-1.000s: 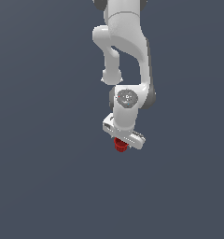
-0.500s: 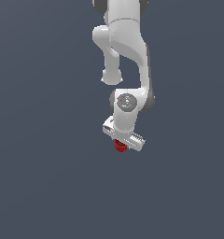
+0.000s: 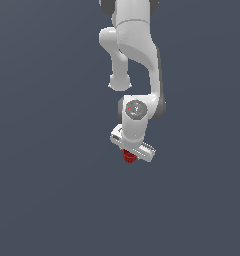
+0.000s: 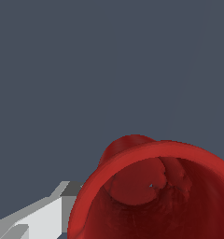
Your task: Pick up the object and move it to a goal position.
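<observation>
since a second ago the arm has shifted only slightly: the wrist and hand now sit in almost the same place, and the red cup has gone with them, tucked under the hand as before. the white franka arm (image 3: 137,45) comes down from the top of the exterior view, bends at a rounded joint, and ends in the flat white hand, which is tilted so that its end toward the exterior view's left sits higher than its other end. the gripper (image 3: 130,154) points downward, and the red cup (image 3: 129,156) peeks out just beneath the hand, touching it, most of its body hidden by the hand. the cup hangs against the plain grey-blue background (image 3: 47,165); whether it touches any surface cannot be told. the wrist view is filled low down by the cup (image 4: 151,196), very close to the camera, its wide rim turned toward the lens and its hollow inside visible, with a narrower part behind the rim. one pale finger (image 4: 39,217) shows beside the cup, against its outer wall; the other finger is out of sight. the gripper is closed around the cup, carrying it.
</observation>
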